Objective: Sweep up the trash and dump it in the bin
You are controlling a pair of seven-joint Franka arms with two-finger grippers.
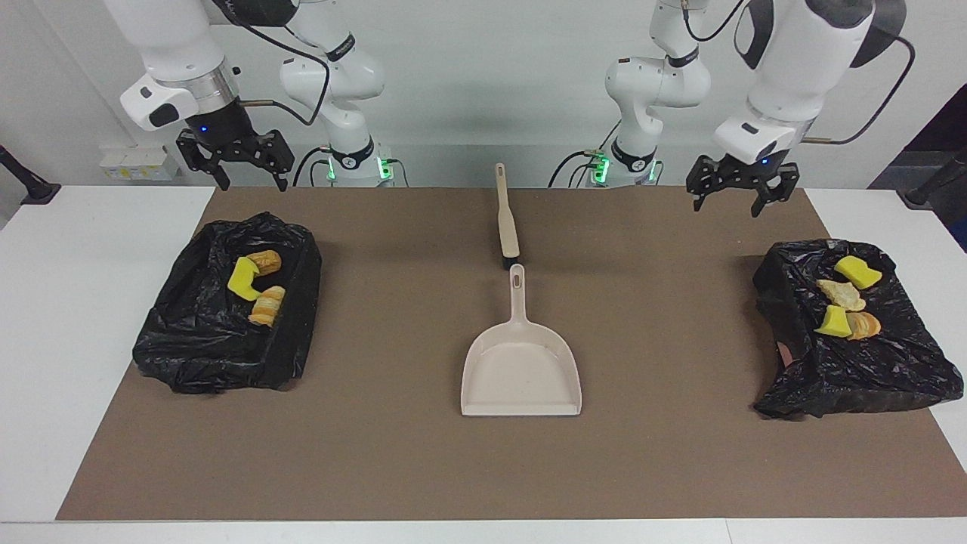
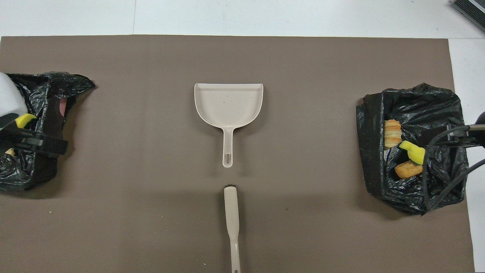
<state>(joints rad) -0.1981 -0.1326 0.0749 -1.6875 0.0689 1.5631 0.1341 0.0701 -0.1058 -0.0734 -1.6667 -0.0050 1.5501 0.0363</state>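
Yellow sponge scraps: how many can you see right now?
3. One lies in the bin at the right arm's end; two lie in the bin at the left arm's end. Others may be hidden in the bags.

The left pincer point(image 2: 22, 138) hides most trash in the bin point(image 2: 45, 113), itself cut by the overhead edge.
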